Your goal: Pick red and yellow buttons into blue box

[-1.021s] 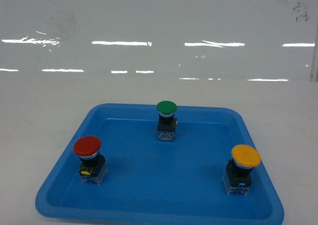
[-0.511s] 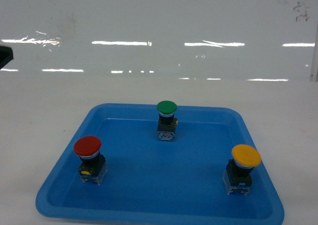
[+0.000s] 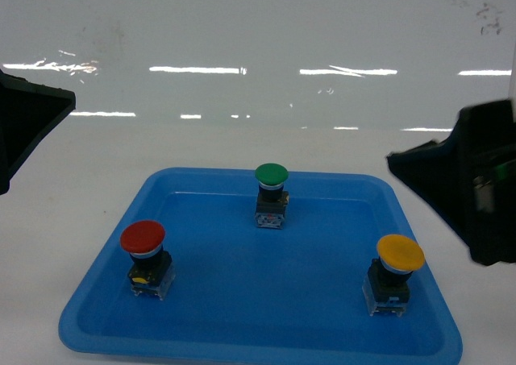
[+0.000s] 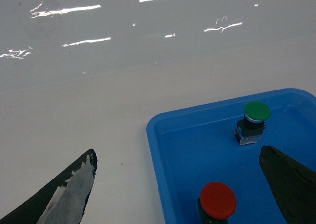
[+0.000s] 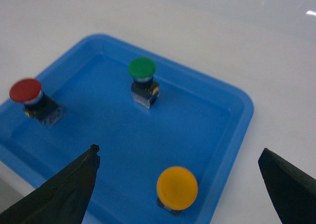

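**Both arms swing into view over the tray**

Both arms have come in from the sides since a moment ago. The left hand (image 4: 177,184) and right hand (image 5: 177,184) hang wide open, holding nothing. On the shallow blue tray (image 3: 242,333) stand the red button (image 3: 143,252), yellow button (image 3: 397,268) and green button (image 3: 271,189), well apart, on the white worktop (image 3: 81,188).
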Robot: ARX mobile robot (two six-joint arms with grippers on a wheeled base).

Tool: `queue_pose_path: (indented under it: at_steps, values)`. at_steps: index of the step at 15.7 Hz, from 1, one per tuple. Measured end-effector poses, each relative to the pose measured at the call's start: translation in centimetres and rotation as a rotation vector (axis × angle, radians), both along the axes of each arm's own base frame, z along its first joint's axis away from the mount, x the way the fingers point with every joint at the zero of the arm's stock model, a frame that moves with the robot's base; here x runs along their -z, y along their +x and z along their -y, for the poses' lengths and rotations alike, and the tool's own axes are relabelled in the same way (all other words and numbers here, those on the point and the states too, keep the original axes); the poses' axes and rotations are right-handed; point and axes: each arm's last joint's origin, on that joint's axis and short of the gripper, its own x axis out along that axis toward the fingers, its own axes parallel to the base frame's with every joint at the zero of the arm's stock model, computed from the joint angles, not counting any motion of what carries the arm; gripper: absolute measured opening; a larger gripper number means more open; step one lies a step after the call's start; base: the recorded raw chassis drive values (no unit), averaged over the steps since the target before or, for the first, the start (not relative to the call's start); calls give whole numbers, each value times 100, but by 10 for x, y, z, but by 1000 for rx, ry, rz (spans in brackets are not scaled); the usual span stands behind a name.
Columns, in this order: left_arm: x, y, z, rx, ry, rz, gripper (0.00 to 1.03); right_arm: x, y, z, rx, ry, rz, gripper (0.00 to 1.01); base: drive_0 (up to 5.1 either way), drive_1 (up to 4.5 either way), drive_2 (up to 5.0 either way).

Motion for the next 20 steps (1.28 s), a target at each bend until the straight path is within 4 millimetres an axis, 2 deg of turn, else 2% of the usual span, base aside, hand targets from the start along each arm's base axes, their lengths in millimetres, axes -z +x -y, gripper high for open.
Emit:
queue_pose_path:
  at_steps: [5, 8, 13, 19, 20]
  values:
    - [0, 0, 0, 0, 0, 0, 98, 37, 22, -18, -2, -183, -34, 98, 0, 0, 0]
    - [0, 0, 0, 0, 0, 0, 98, 55, 32, -24, -4, -229, -69, 98, 0, 0, 0]
    - [0, 0, 0, 0, 0, 0, 98, 78, 49, -32, -4, -271, -107, 98, 0, 0, 0]
    - [0, 0, 0, 0, 0, 0, 98, 98, 65, -45, -21, -292, -139, 98, 0, 0, 0]
    - [0, 0, 0, 0, 0, 0, 98, 96, 67, -48, -14, -293, -126, 98, 0, 0, 0]
